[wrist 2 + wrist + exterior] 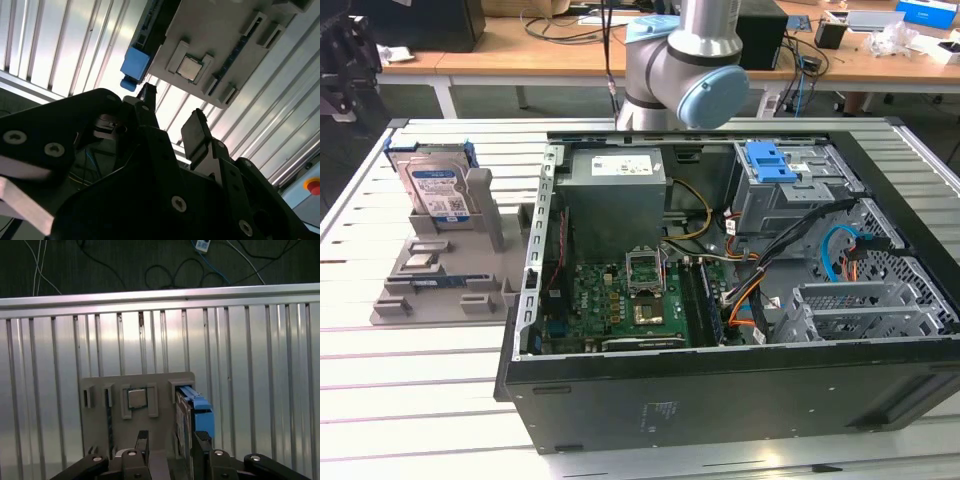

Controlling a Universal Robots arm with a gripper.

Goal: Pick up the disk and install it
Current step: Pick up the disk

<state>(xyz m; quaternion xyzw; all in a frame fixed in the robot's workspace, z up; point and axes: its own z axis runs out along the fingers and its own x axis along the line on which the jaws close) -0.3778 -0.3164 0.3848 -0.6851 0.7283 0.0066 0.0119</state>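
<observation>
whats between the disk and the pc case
In the exterior view, a grey upright of the holder that the disk stands in, then a bare strip of slatted table before the computer case.

The black gripper (pixel 172 107) hung above a ribbed metal table (pixel 50 45). Its two fingers (pixel 196 131) were apart, with nothing between them. Beyond the fingertips lay a grey holder (pixel 220 30). It had a square silver chip (pixel 190 67) set in a recess and several narrow slots near it. The disk (pixel 135 64) was at the holder's side, showing a dark edge and a blue rail end. A red button (pixel 312 186) was partly visible, well apart from the holder.
</observation>
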